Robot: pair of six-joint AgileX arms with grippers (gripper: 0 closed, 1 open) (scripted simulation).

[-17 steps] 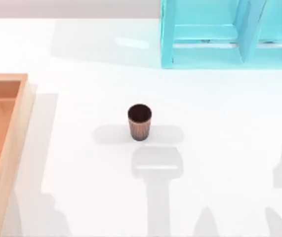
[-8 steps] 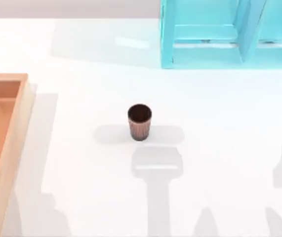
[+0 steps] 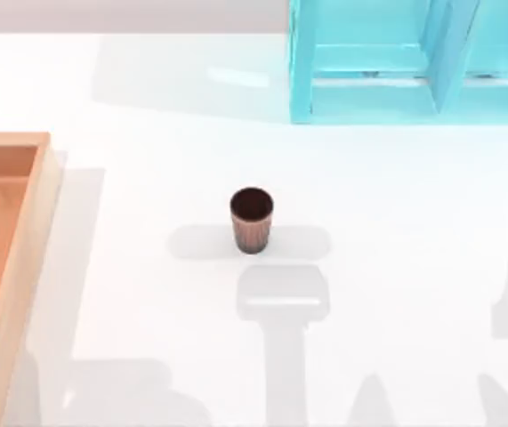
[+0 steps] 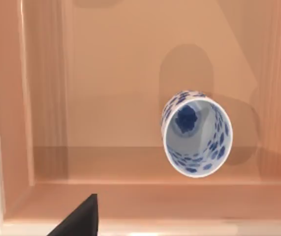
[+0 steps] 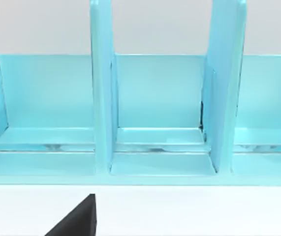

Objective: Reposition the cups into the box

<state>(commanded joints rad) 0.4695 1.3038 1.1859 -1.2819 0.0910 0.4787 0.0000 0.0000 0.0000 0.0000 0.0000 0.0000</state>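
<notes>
White cup point(image 4: 197, 133) upright inside box point(image 4: 46, 98); brown cup point(image 3: 252, 220) mid-table.

The white surface point(image 3: 396, 222) carries three things. A dark brown ribbed cup point(image 3: 252, 220) stands upright near the middle, apart from everything else. At the left edge rests a light orange-tan wooden box point(image 3: 24, 258) with thick raised rims, running off the view's left side. At the far side, right of centre, sits a cyan-blue shelf-like frame point(image 3: 374, 98) with upright dividers; in the right wrist view that frame point(image 5: 160, 167) rests directly on the white top. Soft grey shadows lie across the near part.
</notes>
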